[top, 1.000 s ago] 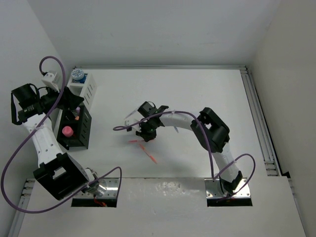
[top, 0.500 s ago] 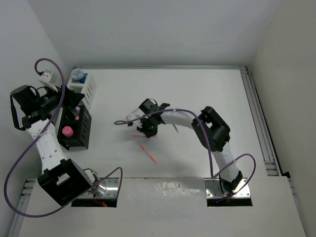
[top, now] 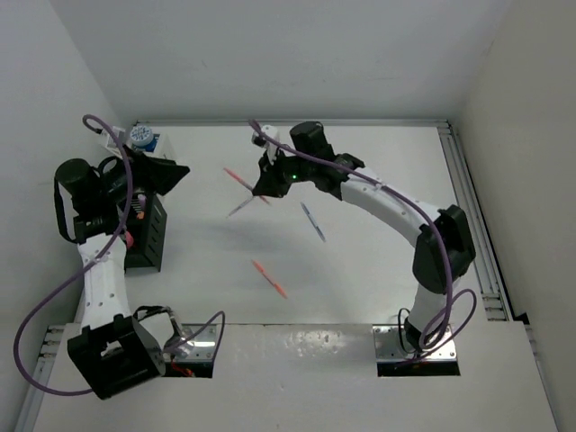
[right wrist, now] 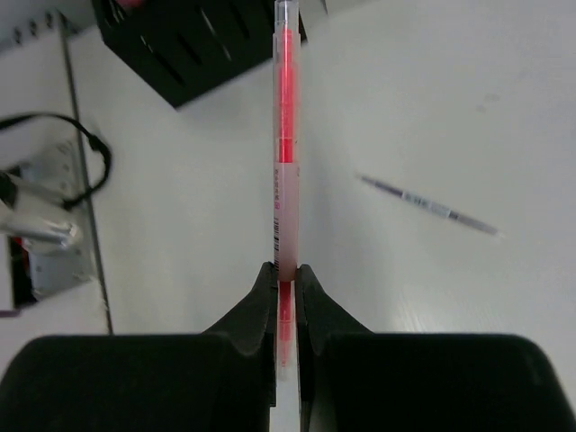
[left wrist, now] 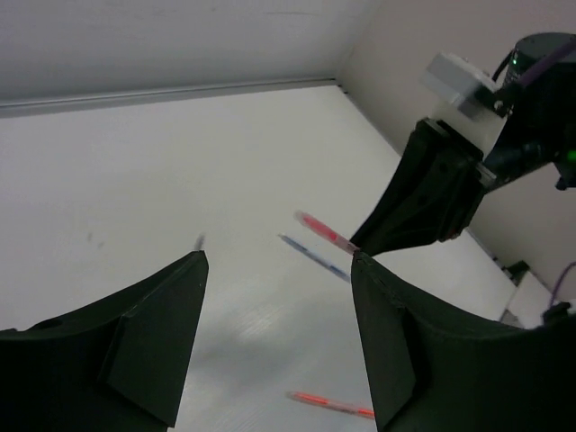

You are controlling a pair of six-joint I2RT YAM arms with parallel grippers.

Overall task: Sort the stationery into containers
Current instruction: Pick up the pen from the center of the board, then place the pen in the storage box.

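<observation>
The white counter [top: 360,270] fills the overhead view, and only that view takes in the whole black box [top: 155,236] at the counter's left edge. My right wrist camera catches just one slatted corner of it, and my left wrist camera misses it altogether. My left hand [top: 178,171] hangs over the far end of the black box, pointing away from it across the counter. Its own camera shows the jaws wide apart with nothing between them. My right hand [top: 266,186] is well to the right of the black box, raised off the counter and clamped on the pink pen [right wrist: 284,162]. A blue-capped jar [top: 139,135] stands just past the box's far end. From overhead the pink pen is only a short streak. Up close it is a slim clear barrel with a bright red-pink core and small print on its side, pinched near one end, its other end aimed toward the black box. Three more lie loose to the box's right: a pale greyish pen [top: 241,209] closest, an orange pen [top: 270,279] level with the box's near end, and a blue-purple pen [top: 312,221] farthest off.
</observation>
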